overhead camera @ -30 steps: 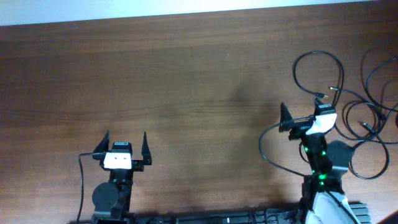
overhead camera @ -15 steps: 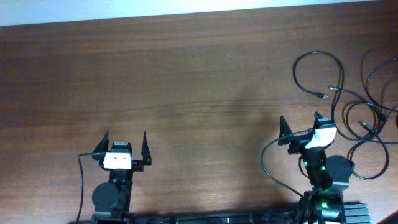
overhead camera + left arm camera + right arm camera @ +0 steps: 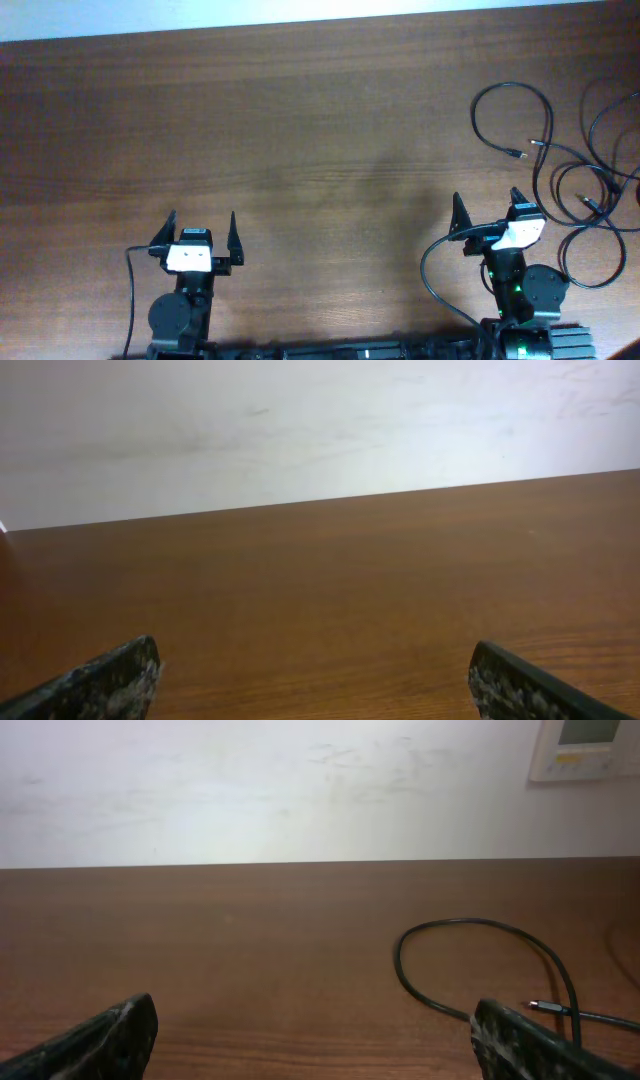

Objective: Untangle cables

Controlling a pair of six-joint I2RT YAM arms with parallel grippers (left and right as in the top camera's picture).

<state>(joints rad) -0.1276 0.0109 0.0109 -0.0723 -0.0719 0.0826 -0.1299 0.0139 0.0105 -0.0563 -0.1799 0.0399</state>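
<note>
Black hands (image 3: 201, 216), white housings (image 3: 188, 257) (scuffed fingertips (image 3: 110, 680)).

no readable text, labels, or numbers anywhere

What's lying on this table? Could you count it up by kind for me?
Robot arms, each ending in a gripper: 2 (left gripper, right gripper)
Black cables: at least 2, looped over each other; some run past the picture's edge
Total: at least 4
</note>
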